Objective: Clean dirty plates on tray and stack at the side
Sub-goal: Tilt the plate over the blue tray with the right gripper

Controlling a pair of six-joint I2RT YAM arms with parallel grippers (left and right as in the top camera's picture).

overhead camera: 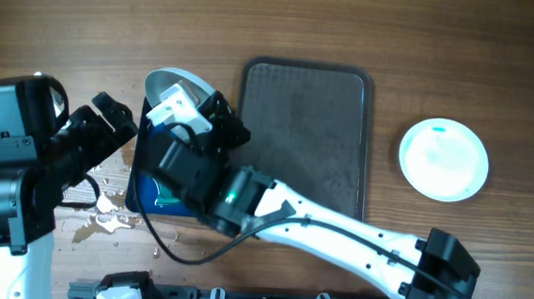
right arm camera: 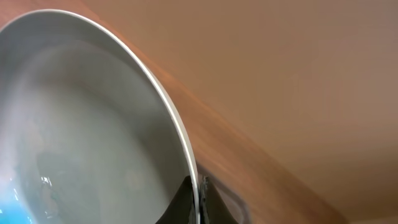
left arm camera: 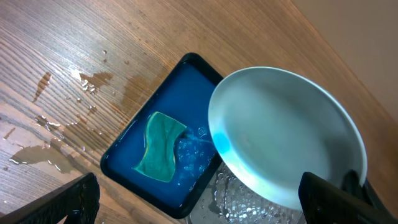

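The counter [overhead camera: 444,49] is wood with a clear grain and pretty matt, except where the water puddles [left arm camera: 37,155] sit shiny on it. The small blue tray [left arm camera: 180,93] looks like glossy plastic, wet inside. The green sponge [left arm camera: 160,147] looks soft and matt. The tilted plate [left arm camera: 286,134] is smooth, glossy white, ceramic by the look. The big dark tray [overhead camera: 301,133] is matt and finely rough. The right arm [overhead camera: 337,225] has a smooth white plastic shell.

Overhead looks down; close wrist views probably share 1 plate [left arm camera: 286,137].
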